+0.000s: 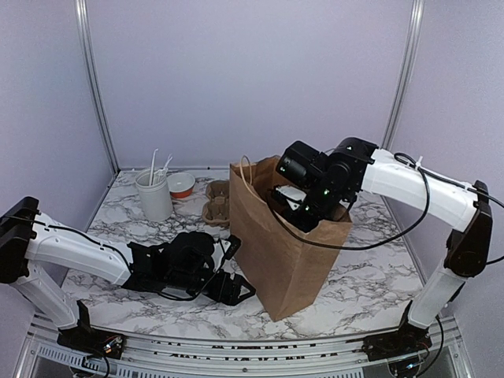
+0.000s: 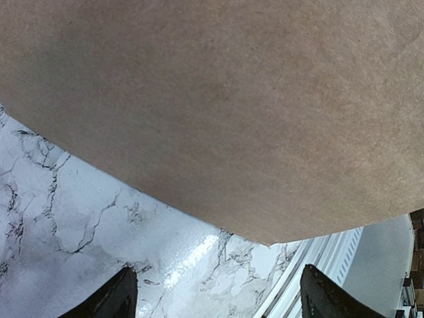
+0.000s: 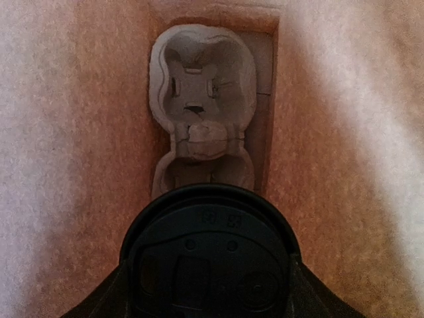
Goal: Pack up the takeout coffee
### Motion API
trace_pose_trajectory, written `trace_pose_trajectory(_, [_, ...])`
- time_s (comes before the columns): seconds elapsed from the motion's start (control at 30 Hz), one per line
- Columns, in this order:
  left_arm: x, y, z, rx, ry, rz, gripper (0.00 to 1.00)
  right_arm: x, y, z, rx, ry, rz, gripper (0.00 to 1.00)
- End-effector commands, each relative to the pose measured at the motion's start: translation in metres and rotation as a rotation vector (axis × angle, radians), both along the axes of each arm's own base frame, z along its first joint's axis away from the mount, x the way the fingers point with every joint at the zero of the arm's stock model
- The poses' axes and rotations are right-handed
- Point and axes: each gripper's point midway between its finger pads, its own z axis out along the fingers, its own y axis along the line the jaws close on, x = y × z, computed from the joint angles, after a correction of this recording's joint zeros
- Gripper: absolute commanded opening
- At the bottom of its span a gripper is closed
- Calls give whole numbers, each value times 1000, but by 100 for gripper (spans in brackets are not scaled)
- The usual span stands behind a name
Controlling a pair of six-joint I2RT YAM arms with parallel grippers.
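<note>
Overhead view: brown paper bag point(image 1: 283, 260) upright at centre frame on a marble table point(image 1: 362, 291), mouth open. Right gripper point(image 1: 293, 198) reaching into that mouth from the upper right, clamped on the takeout coffee point(image 3: 211, 265), carried lid-up and level, probably to avoid a spill on the way down. Left gripper point(image 1: 232, 287) low at lower centre, just beside the bag's near bottom corner, jaws apart and holding nothing, seemingly placed there to steady the bag against tipping; touching it or not, cannot tell. At upper left, apart from the bag: white tub of plastic cutlery point(image 1: 154, 197), small red bowl point(image 1: 182, 185), and a second pulp cup carrier point(image 1: 216, 203) just behind the bag's left edge. Right wrist view adds the bag's interior, hidden from above: black dome lid point(image 3: 212, 232) filling the lower centre between two dark fingers point(image 3: 99, 305), and beyond it, at upper centre, a two-well pulp carrier point(image 3: 202, 99) lying on the bag floor, far well empty, near well partly covered by the lid. Suggests a cup lined up over the near well, not yet seated. Left wrist view adds only brown bag wall across the upper frame, marble beneath, and two separated fingertips point(image 2: 112, 301) at the bottom edge with bare table between.
</note>
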Motion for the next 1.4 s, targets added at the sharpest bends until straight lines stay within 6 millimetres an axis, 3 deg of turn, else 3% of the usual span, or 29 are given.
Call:
trace_pose_trajectory(0.0, [5,-6,11,-31,-27,10,86,-1,5,4,41,-12,-4,56])
trace_pose_trajectory(1.0, [7,-6,10,-21,-34,17,86,-17,-6,-56,-37,40,-1,56])
trace_pose_trajectory(1.37, [8,-5,11,-22,-36,21,86,-19,-5,-64,-79,1,-3,56])
